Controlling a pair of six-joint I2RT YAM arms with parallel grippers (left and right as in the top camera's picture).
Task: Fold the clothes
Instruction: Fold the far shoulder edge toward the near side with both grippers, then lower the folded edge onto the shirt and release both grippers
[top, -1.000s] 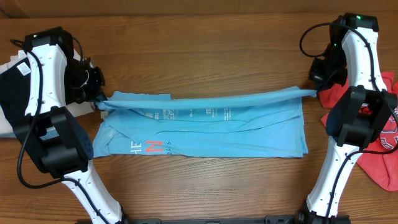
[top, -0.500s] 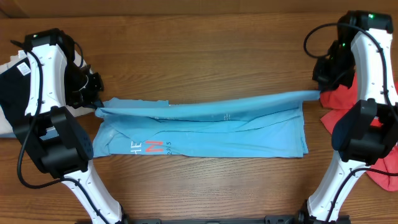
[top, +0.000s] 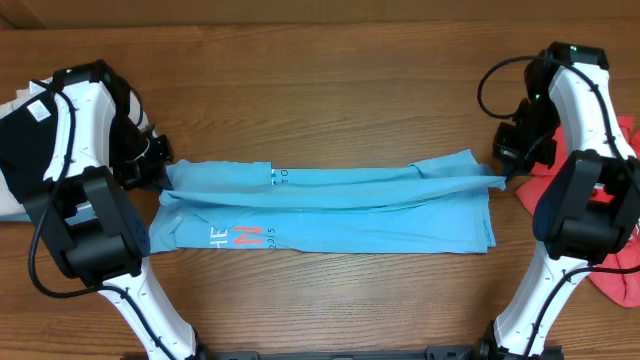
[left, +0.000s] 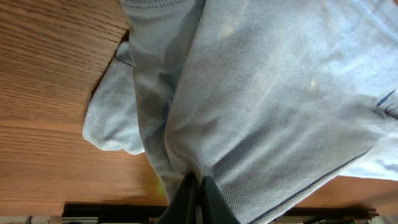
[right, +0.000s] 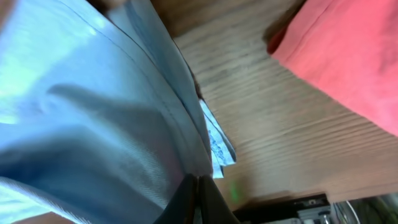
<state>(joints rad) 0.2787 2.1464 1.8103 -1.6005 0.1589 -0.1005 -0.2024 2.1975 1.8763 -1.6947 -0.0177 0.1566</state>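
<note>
Light blue T-shirt (top: 330, 210) folded into band, long axis left-right. Red-orange "N" (top: 247, 237) near its left end; white print illegible. Left gripper (top: 160, 180) pinches left end, right gripper (top: 505, 178) right end. Red T-shirt (top: 625, 250) beyond right end.

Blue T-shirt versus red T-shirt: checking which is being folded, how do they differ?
The blue T-shirt lies stretched across the middle; the red T-shirt sits crumpled at the right edge. The left pincer and right pincer are shut on the blue T-shirt's ends; nothing grips the red T-shirt. Both lie on the table.
</note>
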